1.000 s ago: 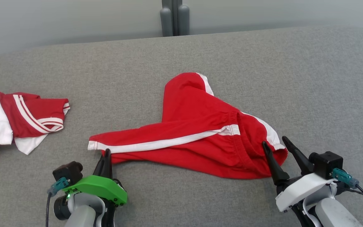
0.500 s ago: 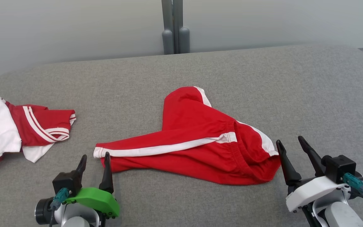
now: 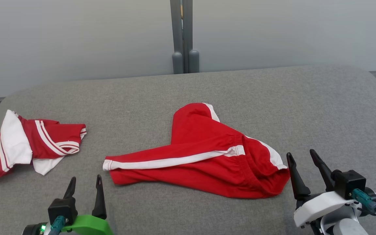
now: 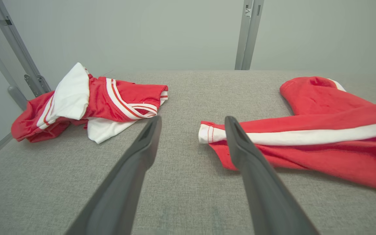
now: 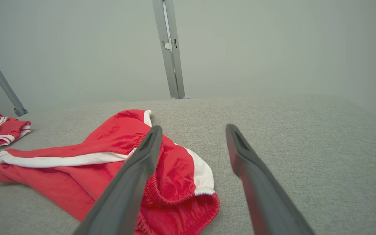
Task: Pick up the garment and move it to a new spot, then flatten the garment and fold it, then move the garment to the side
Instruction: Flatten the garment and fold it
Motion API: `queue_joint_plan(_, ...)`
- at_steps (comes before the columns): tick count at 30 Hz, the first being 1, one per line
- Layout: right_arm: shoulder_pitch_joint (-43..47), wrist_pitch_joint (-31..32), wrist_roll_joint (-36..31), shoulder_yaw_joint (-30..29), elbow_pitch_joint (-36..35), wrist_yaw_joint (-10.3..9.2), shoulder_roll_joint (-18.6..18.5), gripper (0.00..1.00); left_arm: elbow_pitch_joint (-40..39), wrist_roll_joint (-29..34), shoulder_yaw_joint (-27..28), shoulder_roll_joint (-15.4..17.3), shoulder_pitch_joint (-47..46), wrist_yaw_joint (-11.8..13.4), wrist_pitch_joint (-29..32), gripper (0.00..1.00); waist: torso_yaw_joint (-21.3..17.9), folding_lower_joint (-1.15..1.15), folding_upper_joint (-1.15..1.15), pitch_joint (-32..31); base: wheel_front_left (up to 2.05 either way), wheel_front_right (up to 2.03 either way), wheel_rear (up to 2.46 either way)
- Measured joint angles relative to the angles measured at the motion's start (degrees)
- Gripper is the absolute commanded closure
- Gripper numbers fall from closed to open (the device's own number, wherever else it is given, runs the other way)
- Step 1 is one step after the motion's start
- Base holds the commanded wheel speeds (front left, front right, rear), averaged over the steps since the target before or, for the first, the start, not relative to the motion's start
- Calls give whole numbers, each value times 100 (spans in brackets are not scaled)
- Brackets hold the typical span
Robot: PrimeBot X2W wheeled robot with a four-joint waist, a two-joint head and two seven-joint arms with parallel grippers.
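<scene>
The left tool (image 3: 86,177) has released the leg hem of the red trousers (image 3: 207,160) and drawn back, spread; the right tool (image 3: 300,152) is spread beside their waistband. They lie rumpled on the surface (image 3: 273,98): relocation looks done, flattening next

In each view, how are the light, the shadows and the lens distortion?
Head view: soft even light, no glare, only a thin shadow under the red garment. Left wrist view: wide-angle stretch, the left tool looms large, the wall posts lean. Right wrist view: same stretch on the right tool.
</scene>
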Motion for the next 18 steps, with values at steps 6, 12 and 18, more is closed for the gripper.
queue_joint_plan(6, 141, 0, -159, -45, -21, 0, 102, 0, -137, 89, 122, -3, 260, 4, 0, 0, 17, 0, 0, -91, 0, 0, 0)
queue_joint_plan(12, 179, 0, -169, -53, -18, 0, 130, 0, -162, 98, 48, -4, 277, 12, 0, 0, 78, 0, 0, -66, 0, 0, 0)
queue_joint_plan(18, 181, 0, -155, 1, 30, 0, 114, 0, -148, 53, -19, -4, 273, 26, 0, 0, 93, 0, 0, -19, 0, 0, 0)
